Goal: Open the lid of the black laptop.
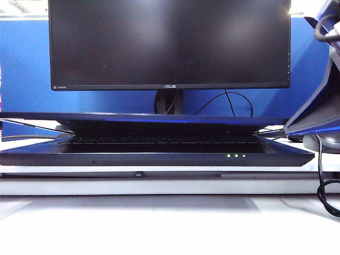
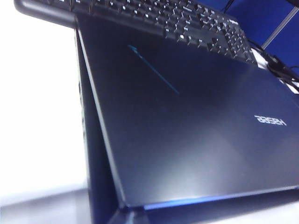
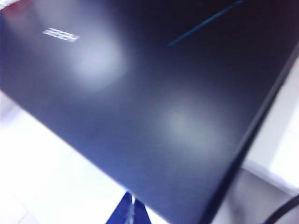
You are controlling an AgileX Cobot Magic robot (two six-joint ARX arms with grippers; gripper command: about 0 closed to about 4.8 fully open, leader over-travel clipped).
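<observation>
Sitting on the white table [image 1: 170, 223] before a monitor [image 1: 170, 42], the black laptop [image 1: 159, 156] has its lid [image 1: 143, 117] slightly raised; left gripper at the lid's left corner, right gripper [image 1: 313, 119] at the lid's right corner, grip unclear.

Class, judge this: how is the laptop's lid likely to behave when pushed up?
The lid, wide and thin, probably flexes if lifted by one corner. Its glossy outside, showing glare, looks slippery. The left end effector and right end effector seem to sit at opposite front corners, so it likely rises evenly.
</observation>
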